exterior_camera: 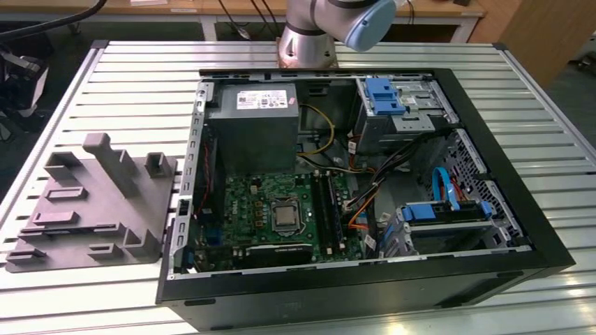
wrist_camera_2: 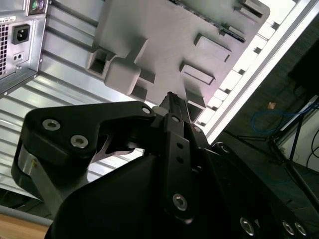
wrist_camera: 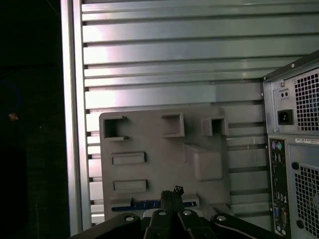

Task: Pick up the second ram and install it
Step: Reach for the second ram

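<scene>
Hovering over the grey holder, our gripper has its fingers drawn narrow, nothing between them, in both wrist views. We see the ram as a blue strip set in slots across the holder, just beside the fingertips. Holder and open case sit side by side on the slatted table, the holder at the exterior view's lower left.

From above, the exterior view faces the computer case; both wrist views face the grey holder beside it.
</scene>
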Available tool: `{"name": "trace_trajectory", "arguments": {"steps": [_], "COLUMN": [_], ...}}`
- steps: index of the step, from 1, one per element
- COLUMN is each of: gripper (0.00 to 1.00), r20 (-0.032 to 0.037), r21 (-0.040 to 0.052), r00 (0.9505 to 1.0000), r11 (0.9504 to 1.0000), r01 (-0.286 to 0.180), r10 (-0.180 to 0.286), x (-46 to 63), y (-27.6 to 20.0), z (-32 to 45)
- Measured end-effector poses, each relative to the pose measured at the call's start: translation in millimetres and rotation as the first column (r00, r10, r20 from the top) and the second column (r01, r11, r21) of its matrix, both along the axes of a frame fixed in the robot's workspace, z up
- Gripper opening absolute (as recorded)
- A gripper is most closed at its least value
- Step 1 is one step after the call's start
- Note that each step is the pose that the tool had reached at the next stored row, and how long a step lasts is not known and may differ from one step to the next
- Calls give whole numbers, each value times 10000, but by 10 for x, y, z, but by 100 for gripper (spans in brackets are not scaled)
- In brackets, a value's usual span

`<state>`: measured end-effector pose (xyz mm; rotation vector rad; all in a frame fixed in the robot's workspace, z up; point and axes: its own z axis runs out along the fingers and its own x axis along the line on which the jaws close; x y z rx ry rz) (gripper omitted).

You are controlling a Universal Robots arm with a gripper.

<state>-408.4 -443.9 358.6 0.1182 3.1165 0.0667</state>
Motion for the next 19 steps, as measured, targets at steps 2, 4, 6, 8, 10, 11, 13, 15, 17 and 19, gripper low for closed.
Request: {"name": "trace_trajectory", "arguments": {"steps": [2,4,6,8,10,11,13,15,17,19], "gripper": [10,10,10,10,10,10,10,10,10,10], "r20": [-4,-8,-12,-14,-16,-17,-18,-19,-20,-24], "r21": [0,-2,-5,-6,-8,-9,-11,-13,-16,-21], "r00": [10000,10000,10000,10000,10000,10000,10000,10000,10000,10000], "r11": [10000,10000,10000,10000,10000,10000,10000,10000,10000,10000], "r01": [0,0,0,0,0,0,0,0,1,0], "r10": [0,0,0,0,0,0,0,0,-1,0], "x": [-8,-16,-23,-31,-39,-44,-53,-63,-73,-83], "y": [-21,-41,-58,-76,-95,-104,-121,-138,-155,-173], "z": [-17,-34,-46,-59,-72,-78,-91,-103,-114,-124]}}
